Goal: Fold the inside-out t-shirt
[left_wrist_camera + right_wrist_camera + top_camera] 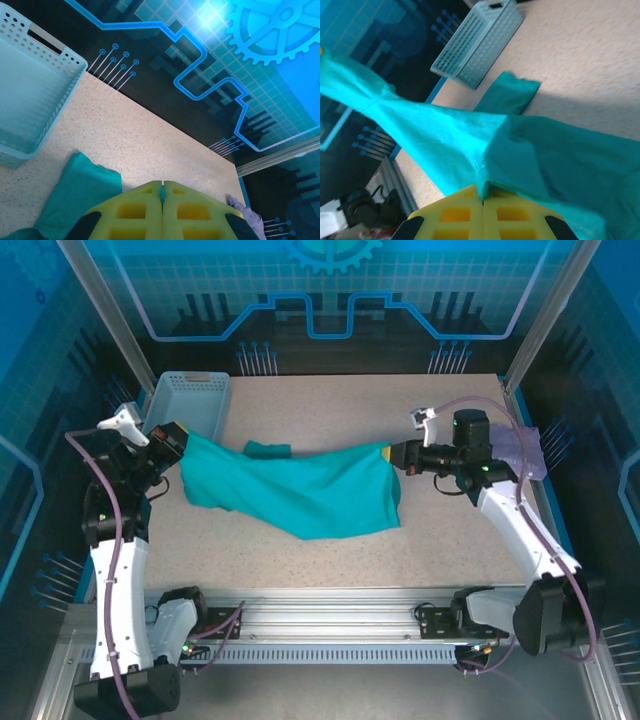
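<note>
Both jaws pinch tight on the inside-out t-shirt (pixel 300 490).

Teal t-shirt (pixel 300 490) strung between left gripper (pixel 183 455) and right gripper (pixel 393 455); spans mid-table, bars straight passage front to back. Table (pixel 330 405) bare behind shirt and along near edge. Pale blue basket (pixel 190 400) occupies far left corner. Lavender garment (pixel 528 450) lies at right edge, beside right arm. Frame posts (pixel 110 315) hem far corners.

t-shirt (pixel 560 160) and basket (pixel 30 100) cut by frame edges, lavender garment (pixel 535 447) partly hidden
</note>
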Controlling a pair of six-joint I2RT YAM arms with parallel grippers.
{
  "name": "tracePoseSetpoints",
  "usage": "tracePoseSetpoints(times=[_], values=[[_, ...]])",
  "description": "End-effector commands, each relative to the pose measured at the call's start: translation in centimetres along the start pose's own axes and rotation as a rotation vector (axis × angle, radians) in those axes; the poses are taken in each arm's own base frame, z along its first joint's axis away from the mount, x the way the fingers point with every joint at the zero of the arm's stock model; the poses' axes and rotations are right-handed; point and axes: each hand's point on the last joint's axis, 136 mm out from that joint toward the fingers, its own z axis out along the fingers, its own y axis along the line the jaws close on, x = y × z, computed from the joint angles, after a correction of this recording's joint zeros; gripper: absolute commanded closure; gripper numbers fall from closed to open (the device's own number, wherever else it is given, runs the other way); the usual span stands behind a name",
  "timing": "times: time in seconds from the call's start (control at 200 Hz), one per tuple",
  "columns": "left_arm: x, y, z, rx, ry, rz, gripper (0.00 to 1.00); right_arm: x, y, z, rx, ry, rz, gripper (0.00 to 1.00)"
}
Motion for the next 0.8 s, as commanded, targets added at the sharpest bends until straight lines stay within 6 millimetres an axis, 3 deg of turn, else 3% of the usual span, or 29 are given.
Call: tracePoseSetpoints(times=[0.0,0.085,0.22,0.325,0.4,0.515,0.59,0.685,0.795], values=[[1.7,1.2,0.4,-0.006,0.046,-0.026,1.00,3.1,0.0,2.3,-0.106,0.110,0.045,1.00],[2.5,2.3,0.5,-0.036,0.061,-0.006,1.00,4.1,-1.2,2.9,-0.095,0.120,0.066,1.00],[2.7,2.6,0.9,-0.040,0.067,-0.006,1.00,3.4,-2.1,2.5,-0.046,0.085,0.052,1.00],[2.2,2.0,0.9,-0.016,0.058,-0.018,1.00,1.9,-2.4,1.1,-0.007,0.027,0.043,1.00],[1.2,0.9,0.7,0.012,0.033,-0.028,1.00,-0.4,-1.8,-0.6,0.026,-0.045,0.009,1.00],[-1.9,-2.7,-0.6,0.086,-0.031,-0.015,1.00,-5.1,0.3,-4.8,0.084,-0.196,-0.062,1.00],[-4.7,-6.0,-2.7,0.132,-0.103,0.043,1.00,-8.0,2.4,-8.4,0.161,-0.299,-0.129,1.00],[-8.2,-10.1,-6.6,0.160,-0.220,0.140,1.00,-10.4,5.9,-13.3,0.293,-0.415,-0.240,1.00],[-11.2,-14.3,-11.9,0.178,-0.384,0.252,1.00,-11.2,10.8,-18.7,0.391,-0.542,-0.365,1.00]])
